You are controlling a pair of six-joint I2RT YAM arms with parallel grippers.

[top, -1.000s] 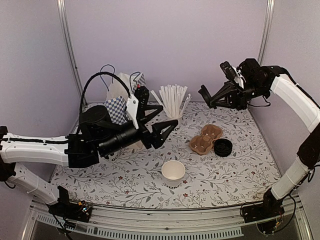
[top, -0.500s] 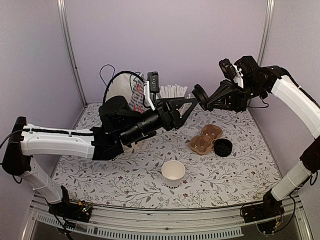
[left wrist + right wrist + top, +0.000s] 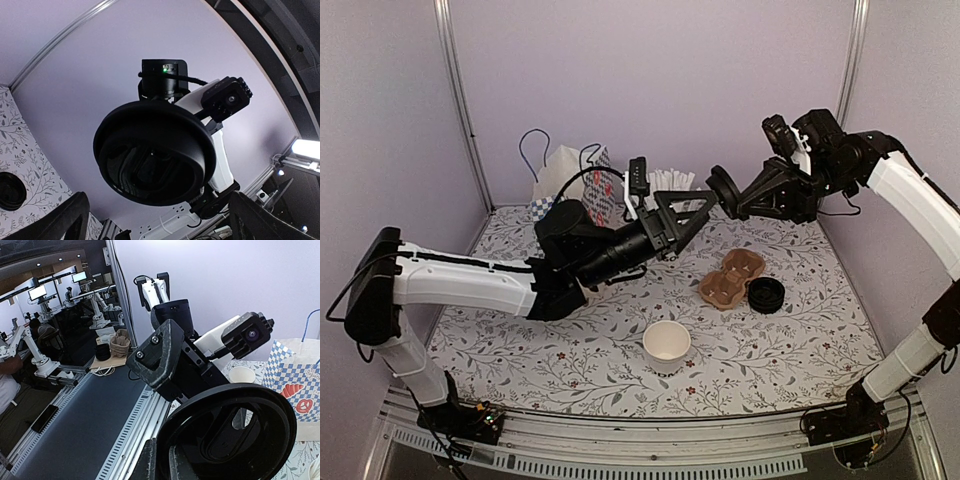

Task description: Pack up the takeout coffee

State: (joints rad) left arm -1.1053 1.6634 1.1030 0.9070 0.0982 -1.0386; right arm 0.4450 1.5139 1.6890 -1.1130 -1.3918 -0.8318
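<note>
The small white paper cup [image 3: 666, 344] stands open-topped on the floral table, front centre, and shows far off in the right wrist view [image 3: 242, 374]. My right gripper [image 3: 730, 198] is shut on the rim of a round black lid [image 3: 720, 189], held high above the table's back. The lid fills the lower right of the right wrist view [image 3: 235, 435], pinched at its edge by that gripper [image 3: 164, 460]. My left gripper [image 3: 696, 214] is open, its fingertips right at the lid. In the left wrist view the lid [image 3: 155, 150] hangs just beyond the spread left gripper [image 3: 161, 225].
A brown cardboard cup carrier [image 3: 731, 278] and a stack of black lids [image 3: 766, 294] lie right of centre. A white paper bag with blue check [image 3: 570, 178] and a cup of white straws [image 3: 672, 180] stand at the back, behind the left arm.
My left arm has swung right and up from the table's left-middle, bringing its open gripper to the lid. The right gripper has stayed almost still, holding the lid.
</note>
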